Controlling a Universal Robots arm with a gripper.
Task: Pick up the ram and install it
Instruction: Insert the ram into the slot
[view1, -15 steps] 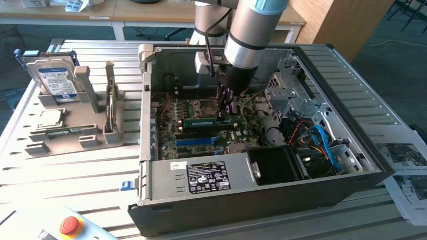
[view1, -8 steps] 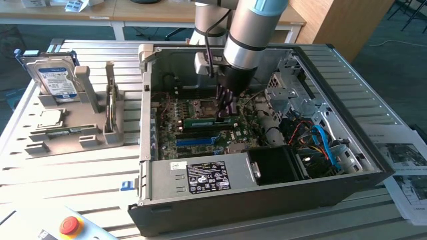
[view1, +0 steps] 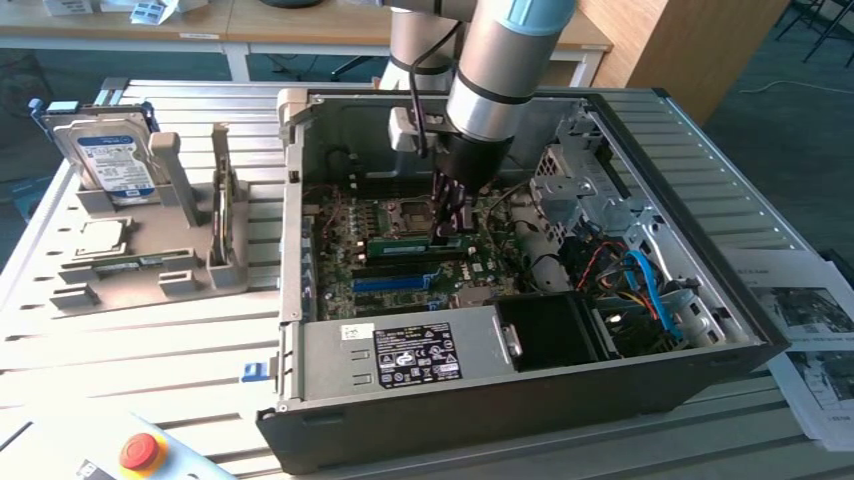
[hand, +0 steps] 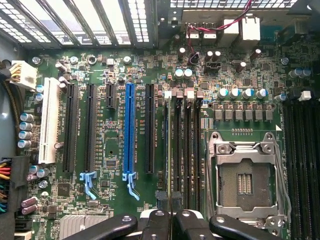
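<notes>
Gripper (view1: 449, 236): I see it pinched narrow on the ram (view1: 400, 244) — flat green strip, mid-frame.
Room: case walls (view1: 601, 385) close.

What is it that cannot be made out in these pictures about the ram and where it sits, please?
1. Exterior view: the gripper covers part of the ram, so whether it is seated is hidden.
2. Wrist view: the fingers, cut off by the picture's edge, hide one end of the memory slots.
3. Exterior view: the power supply label is too small to read.
</notes>
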